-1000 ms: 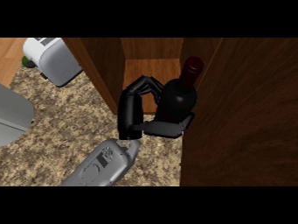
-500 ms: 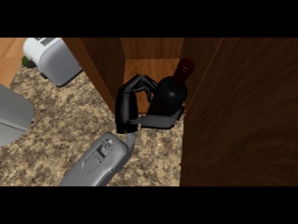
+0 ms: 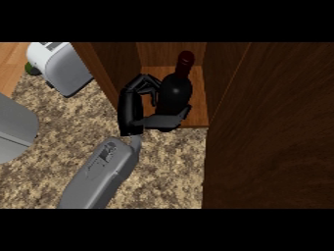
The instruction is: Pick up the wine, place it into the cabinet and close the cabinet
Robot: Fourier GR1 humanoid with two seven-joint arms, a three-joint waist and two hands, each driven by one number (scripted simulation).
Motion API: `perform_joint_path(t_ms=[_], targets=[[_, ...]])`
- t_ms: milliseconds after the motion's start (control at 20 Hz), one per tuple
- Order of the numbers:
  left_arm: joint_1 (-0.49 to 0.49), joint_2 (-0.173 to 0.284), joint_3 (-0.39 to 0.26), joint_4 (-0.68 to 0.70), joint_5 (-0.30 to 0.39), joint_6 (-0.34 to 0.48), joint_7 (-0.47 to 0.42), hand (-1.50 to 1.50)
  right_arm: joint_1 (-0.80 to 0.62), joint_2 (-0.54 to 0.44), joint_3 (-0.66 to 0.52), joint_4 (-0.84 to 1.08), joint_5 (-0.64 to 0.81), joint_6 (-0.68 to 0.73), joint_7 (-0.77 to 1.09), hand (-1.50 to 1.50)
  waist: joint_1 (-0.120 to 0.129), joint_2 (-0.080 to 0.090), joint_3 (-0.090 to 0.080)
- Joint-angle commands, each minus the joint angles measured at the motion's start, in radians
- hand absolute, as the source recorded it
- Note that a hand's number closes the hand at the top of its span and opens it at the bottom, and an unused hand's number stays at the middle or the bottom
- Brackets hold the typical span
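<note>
The wine bottle [image 3: 175, 90] is held in the hand at the mouth of the open cabinet [image 3: 115, 61], its dark red cap toward the back and its black body right against the hand. One black hand [image 3: 134, 110] shows, at the end of a grey forearm [image 3: 101, 171] that comes up from the lower edge — which side it belongs to cannot be told from this view. The hand sits just left of the bottle and wraps it: the fingers [image 3: 146, 83] curl round the bottle's upper left shoulder, and the thumb [image 3: 166, 119] crosses under its base on the near side, so the bottle is pinched between them. To the hand's right, past the bottle, a large dark wood panel [image 3: 278, 127] fills that side. Behind and left of the hand a white toaster [image 3: 57, 66] rests on the speckled counter [image 3: 68, 127] — and farther left lies a grey curved object [image 3: 3, 125].
</note>
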Motion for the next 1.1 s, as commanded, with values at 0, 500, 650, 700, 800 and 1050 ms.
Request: perform_joint_path(t_ms=[0, 500, 650, 700, 800, 1050], targets=[[-0.011, -0.013, 0.037, 0.039, -0.006, -0.052, 0.032, 1.5, 0.024, 0.018, 0.002, -0.076, -0.035, -0.013, 0.014, -1.5, 0.005, 0.0, 0.0], [-0.185, -0.013, 0.123, 0.276, 0.023, -0.062, 0.004, 1.5, 0.071, 0.006, 0.006, -0.181, -0.082, -0.021, 0.08, -1.5, -0.012, 0.001, 0.0], [-0.213, -0.013, 0.11, 0.327, 0.074, -0.065, -0.042, 1.5, 0.049, 0.0, -0.012, -0.123, -0.096, -0.01, 0.05, -1.5, -0.01, 0.002, 0.0], [-0.253, -0.013, 0.136, 0.397, 0.111, -0.09, -0.077, 1.5, 0.094, 0.056, 0.092, -0.138, 0.004, -0.016, 0.011, -1.5, -0.02, 0.005, 0.0], [-0.287, -0.013, 0.079, 0.381, 0.13, -0.033, -0.047, 1.5, 0.044, 0.029, 0.056, -0.104, -0.03, -0.011, 0.011, -1.5, -0.016, 0.004, 0.0], [-0.345, -0.013, 0.192, 0.517, 0.04, -0.058, -0.166, 1.5, 0.017, -0.004, 0.004, -0.096, -0.071, -0.012, 0.04, -1.5, -0.014, 0.005, 0.0]])
